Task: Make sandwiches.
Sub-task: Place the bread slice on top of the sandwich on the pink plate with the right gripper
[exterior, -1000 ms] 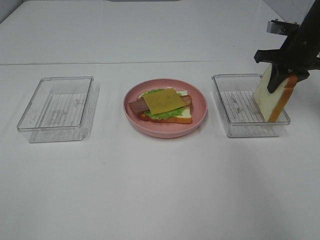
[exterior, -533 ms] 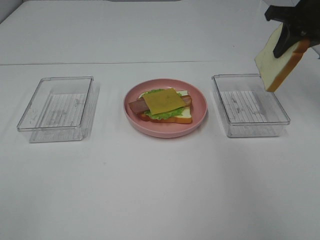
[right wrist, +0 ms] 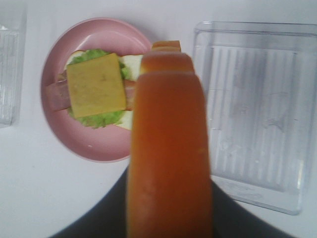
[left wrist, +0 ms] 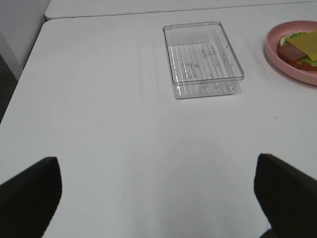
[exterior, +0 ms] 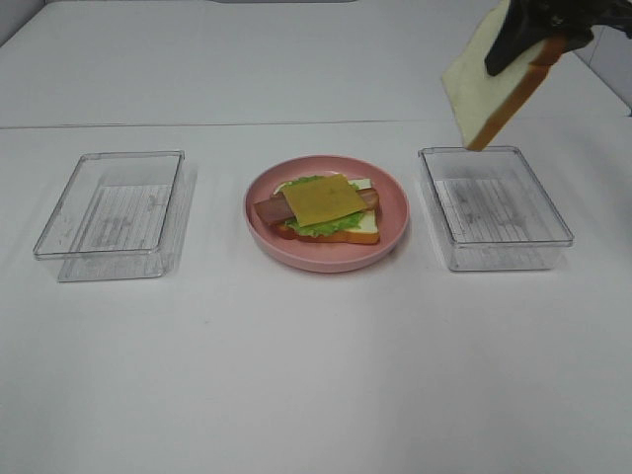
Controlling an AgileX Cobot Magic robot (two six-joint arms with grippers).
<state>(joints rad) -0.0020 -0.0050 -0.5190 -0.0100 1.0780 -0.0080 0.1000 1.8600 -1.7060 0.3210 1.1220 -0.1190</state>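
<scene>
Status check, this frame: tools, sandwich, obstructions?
Right tool shut on bread slice, aloft. Left tool open, empty. Open sandwich on plate. Path clear.

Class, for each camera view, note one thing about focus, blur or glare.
Exterior high: even lighting, the pink plate sharp. Left wrist: the clear tray crisp, the dark fingers soft. Right wrist: the bread slice fills the centre, blurred by closeness.

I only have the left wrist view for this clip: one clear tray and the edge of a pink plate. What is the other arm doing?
Observer: The right gripper holds a bread slice in the air, above the right tray.
Operator: Anything in that tray?
Observer: Nothing shows in it.
Operator: And the plate?
Observer: The pink plate carries an open stack: bread, lettuce, bacon, with a cheese slice on top.
</scene>
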